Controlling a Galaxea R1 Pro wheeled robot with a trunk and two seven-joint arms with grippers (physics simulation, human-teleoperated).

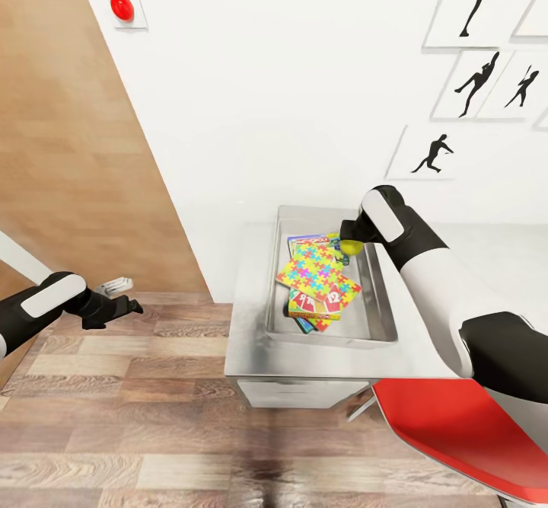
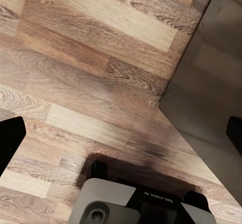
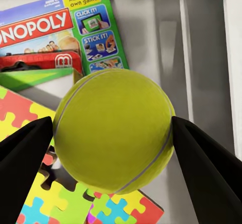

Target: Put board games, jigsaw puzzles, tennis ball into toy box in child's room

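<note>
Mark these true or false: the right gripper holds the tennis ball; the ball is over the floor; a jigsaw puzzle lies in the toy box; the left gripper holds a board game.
1. The right gripper holds the tennis ball. True: its fingers press both sides.
2. The ball is over the floor. False: it is above the toy box.
3. A jigsaw puzzle lies in the toy box. True.
4. The left gripper holds a board game. False: it holds nothing, out over the wood floor.
</note>
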